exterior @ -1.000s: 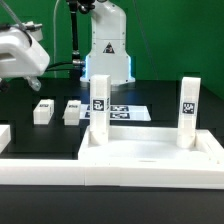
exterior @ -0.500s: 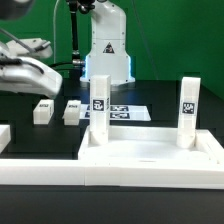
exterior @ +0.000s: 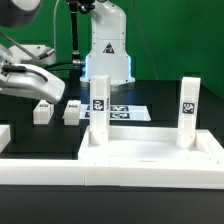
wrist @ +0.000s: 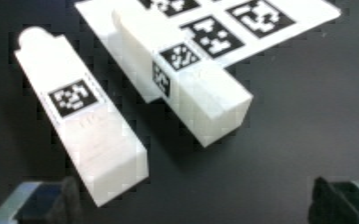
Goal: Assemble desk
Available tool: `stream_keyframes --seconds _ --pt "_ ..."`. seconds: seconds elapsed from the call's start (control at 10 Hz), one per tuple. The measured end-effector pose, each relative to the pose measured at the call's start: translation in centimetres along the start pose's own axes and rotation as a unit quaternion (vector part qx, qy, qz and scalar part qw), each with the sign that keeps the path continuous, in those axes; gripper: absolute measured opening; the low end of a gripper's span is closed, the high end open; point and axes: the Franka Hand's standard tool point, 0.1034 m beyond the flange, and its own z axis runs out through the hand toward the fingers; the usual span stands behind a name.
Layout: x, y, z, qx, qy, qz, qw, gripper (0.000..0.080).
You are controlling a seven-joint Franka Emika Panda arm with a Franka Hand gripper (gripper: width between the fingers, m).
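The desk top lies recessed face up near the front of the exterior view. Two white square-post legs stand upright at its far corners. Two loose tagged legs lie on the black table at the exterior view's left. In the wrist view they lie side by side, both the same length. My gripper hangs just above the loose legs, open and empty. In the wrist view my gripper has its dark fingertips wide apart, with the end of the left leg by one of them.
The marker board lies flat behind the desk top, and its tags show in the wrist view. A long low white border bar runs along the front. The robot base stands at the back.
My gripper has come down and toward the exterior view's right, closer to the two loose legs. The desk parts have not moved.
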Motion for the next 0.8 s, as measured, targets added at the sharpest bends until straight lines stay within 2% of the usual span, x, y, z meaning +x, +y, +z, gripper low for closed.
stream_keyframes --seconds 0.2,0.4,0.8 --pt "-0.6 -0.3 2.1 -0.006 -0.001 0.003 1.000 0.0649" --pt "-1.1 -0.9 3.4 -0.013 -0.007 0.005 1.000 0.0649" --pt "-1.1 -0.8 3.5 -0.013 -0.008 0.006 1.000 0.0649"
